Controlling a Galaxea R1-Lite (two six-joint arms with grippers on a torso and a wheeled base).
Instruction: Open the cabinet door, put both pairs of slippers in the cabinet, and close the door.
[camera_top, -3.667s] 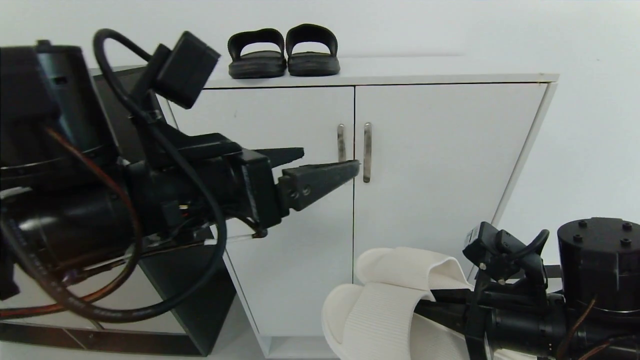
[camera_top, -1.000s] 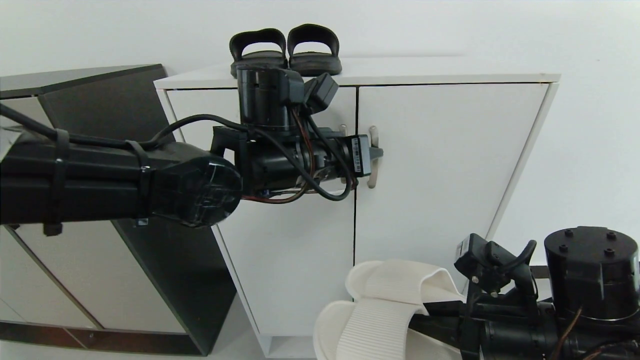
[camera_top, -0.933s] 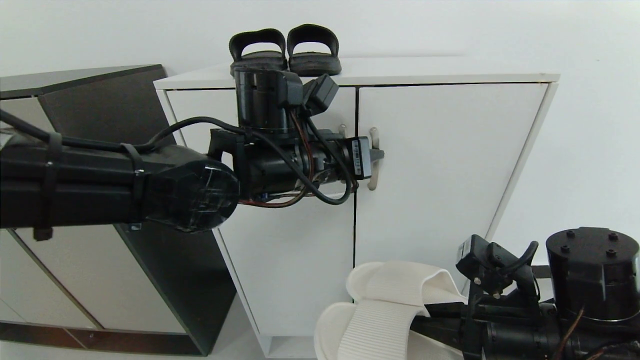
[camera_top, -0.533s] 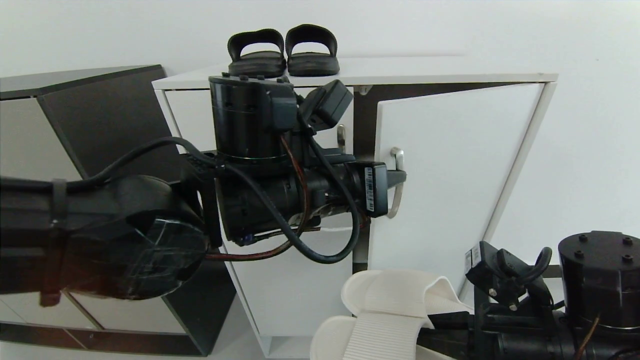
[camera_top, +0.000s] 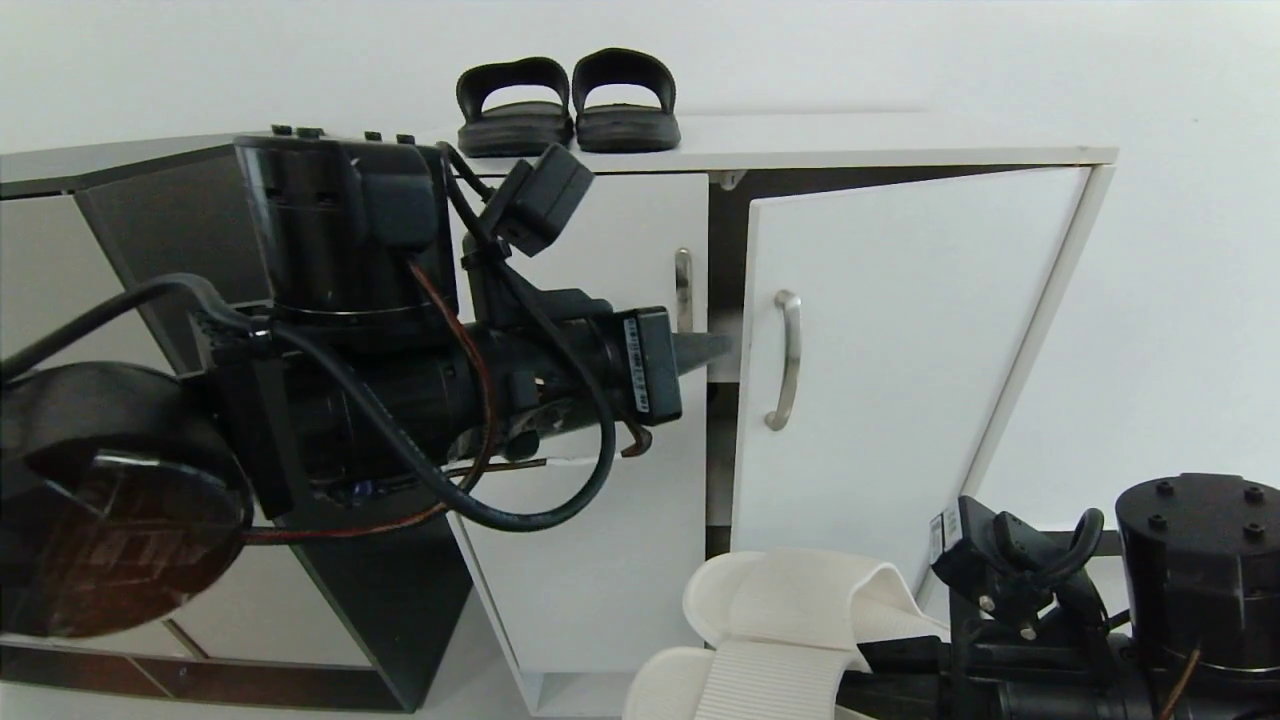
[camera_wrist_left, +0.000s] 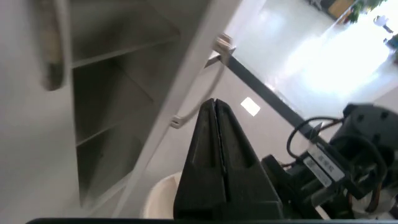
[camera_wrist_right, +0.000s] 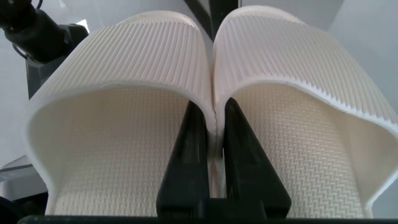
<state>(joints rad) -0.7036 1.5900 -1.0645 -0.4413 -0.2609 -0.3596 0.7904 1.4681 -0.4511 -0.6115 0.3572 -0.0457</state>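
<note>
Head view: the white cabinet has its right door swung partly out, leaving a dark gap along its inner edge, while the left door is flush and closed. Each door has an upright metal handle: the right handle and the left handle. The black slippers sit side by side on the cabinet top, above the left door.

The left gripper is level with the handles in front of the left door. Its tip is at the gap, just beside the left handle and apart from the right handle. In the left wrist view its fingers are pressed together with nothing between them, and shelves show inside the cabinet.

The white slippers are low in front of the right door. In the right wrist view the right gripper is clamped on the white slippers, pinching the two adjoining strap edges together.

A white label sits on the left gripper's base and a smaller tag on the right wrist; the print on both is too small to read. A dark unit stands to the cabinet's left.
</note>
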